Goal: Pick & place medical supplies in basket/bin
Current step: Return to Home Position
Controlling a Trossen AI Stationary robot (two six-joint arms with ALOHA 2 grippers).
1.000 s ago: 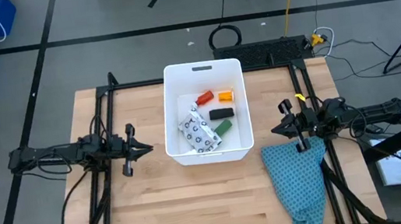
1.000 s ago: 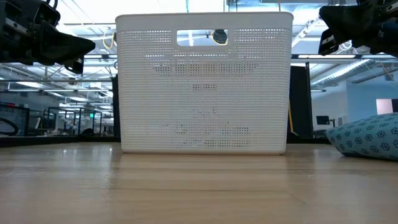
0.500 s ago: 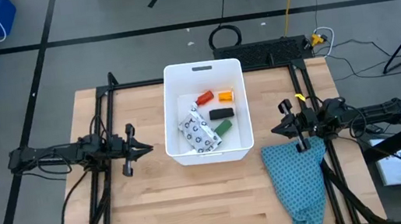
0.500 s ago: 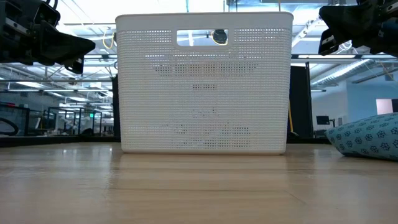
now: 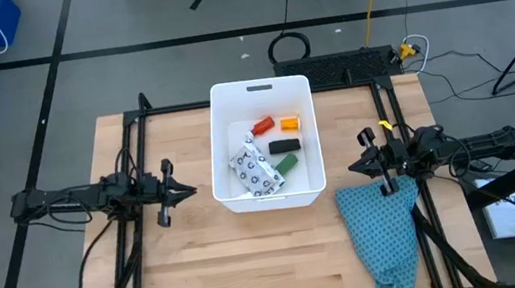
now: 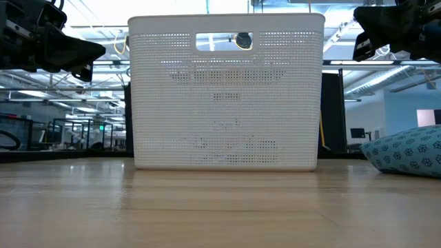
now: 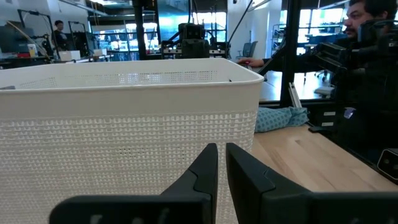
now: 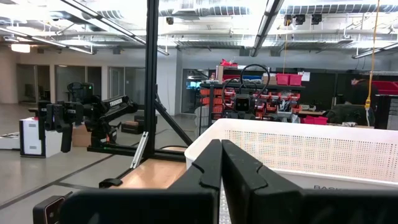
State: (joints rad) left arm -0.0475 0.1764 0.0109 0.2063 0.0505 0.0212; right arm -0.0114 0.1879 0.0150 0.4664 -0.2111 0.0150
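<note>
— Inside the white basket (image 5: 230, 88) at mid-table, I count five supplies: the dotted white packet (image 5: 256, 171), green oblong (image 5: 290, 164), black oblong (image 5: 284, 145), orange vial (image 5: 290, 121) and red-and-white bottle (image 5: 261, 126).

— And out on the table (image 5: 205, 272)? Only the teal patterned cloth (image 5: 380, 223), over on the right arm's side, and that's not ours to pack.

— So the packing looks done. The left gripper (image 5: 186, 189) hangs near the basket's left wall, with just a sliver of gap between its fingers, holding nothing.

— The right gripper (image 5: 354, 166) mirrors it off the right wall, near the cloth's edge. Its fingers are pressed together and it's empty too.

— I'd call this rest after the retreat.

— Agreed. What's left asks only for both arms to stay still and level without swinging into the basket walls. The right one should also keep clear of that cloth rather than drag it.
</note>
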